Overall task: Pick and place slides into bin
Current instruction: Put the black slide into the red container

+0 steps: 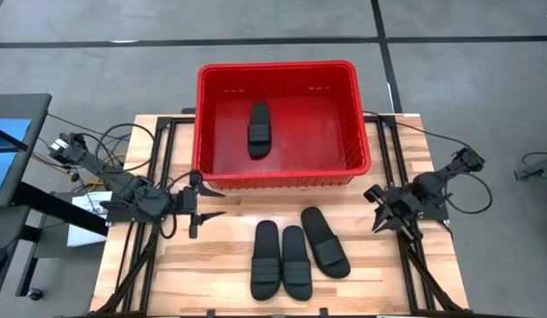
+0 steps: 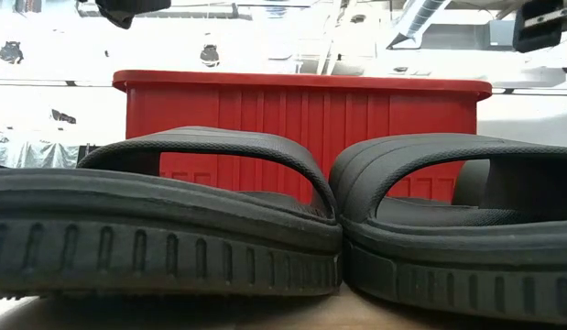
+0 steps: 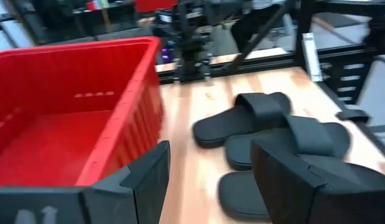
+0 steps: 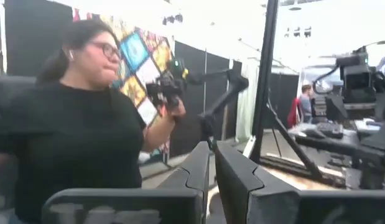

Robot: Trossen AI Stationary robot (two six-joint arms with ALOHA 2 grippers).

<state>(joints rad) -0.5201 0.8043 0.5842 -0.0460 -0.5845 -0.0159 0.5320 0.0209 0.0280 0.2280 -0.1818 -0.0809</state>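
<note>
The red bin (image 1: pixel 282 172) stands at the table's far middle with one black slide (image 1: pixel 258 129) lying flat on its bottom. Three black slides (image 1: pixel 282 258) lie sole-down side by side on the wood near the front edge; they also show in the left wrist view (image 3: pixel 267 134) and fill the low view (image 2: pixel 173 229). My left gripper (image 1: pixel 211 201) is open and empty, left of the slides, by the bin's near left corner. My right gripper (image 1: pixel 376 208) is shut and empty at the table's right side, raised and pointing off the table.
Black frame rails (image 1: pixel 158 177) run along both sides of the table. A person (image 4: pixel 74 124) stands beyond the table in the right wrist view. Bare wood (image 1: pixel 202 265) lies left of the slides.
</note>
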